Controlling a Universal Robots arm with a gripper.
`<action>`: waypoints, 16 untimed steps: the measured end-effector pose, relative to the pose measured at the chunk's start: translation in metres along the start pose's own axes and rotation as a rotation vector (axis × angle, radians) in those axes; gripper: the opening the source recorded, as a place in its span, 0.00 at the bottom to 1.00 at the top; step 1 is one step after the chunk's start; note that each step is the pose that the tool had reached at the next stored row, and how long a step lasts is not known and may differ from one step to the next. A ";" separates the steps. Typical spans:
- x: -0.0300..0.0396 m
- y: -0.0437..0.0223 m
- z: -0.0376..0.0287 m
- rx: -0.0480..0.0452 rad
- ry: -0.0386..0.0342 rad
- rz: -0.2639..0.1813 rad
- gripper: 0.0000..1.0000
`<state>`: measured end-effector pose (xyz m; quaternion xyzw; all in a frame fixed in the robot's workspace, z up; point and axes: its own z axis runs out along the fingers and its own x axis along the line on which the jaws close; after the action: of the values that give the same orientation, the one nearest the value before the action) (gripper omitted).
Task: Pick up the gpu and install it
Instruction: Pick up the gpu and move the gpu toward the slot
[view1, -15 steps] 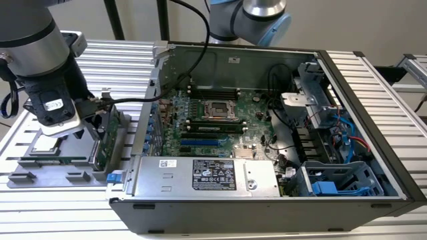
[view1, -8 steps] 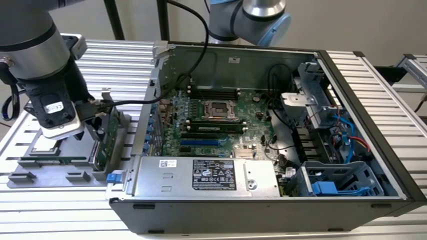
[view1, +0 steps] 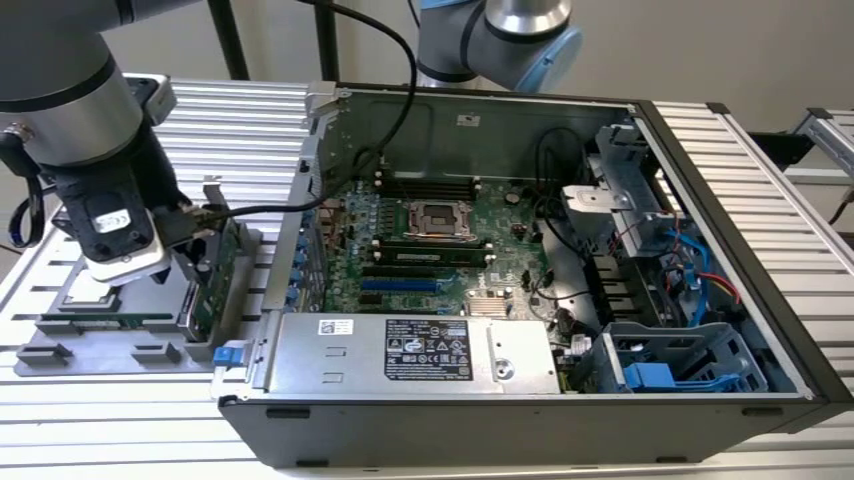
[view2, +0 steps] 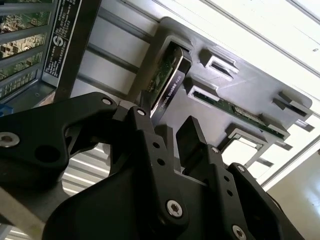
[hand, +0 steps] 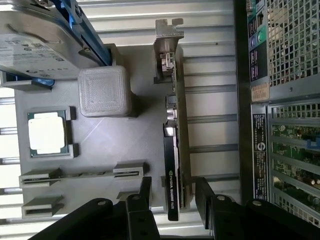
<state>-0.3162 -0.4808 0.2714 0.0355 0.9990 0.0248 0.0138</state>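
First wrist view shows you the gpu standing on edge in the grey holder tray, its upper edge free for gripping. The jaws are spread, straddling that edge with gaps either side. At the exterior view's right, the computer case lies open.

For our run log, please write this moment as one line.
phase: pre-grasp | gripper: open, astride gpu | gpu: on edge in gray holder, not lifted | PC case: open
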 end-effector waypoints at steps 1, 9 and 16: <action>0.0001 0.0000 0.0006 -0.0002 -0.0028 0.000 1.00; 0.0001 -0.0003 0.0061 -0.0006 -0.0072 0.000 1.00; 0.0003 -0.0005 0.0107 -0.0004 -0.0039 0.000 1.00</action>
<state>-0.3162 -0.4807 0.2607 0.0355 0.9989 0.0249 0.0157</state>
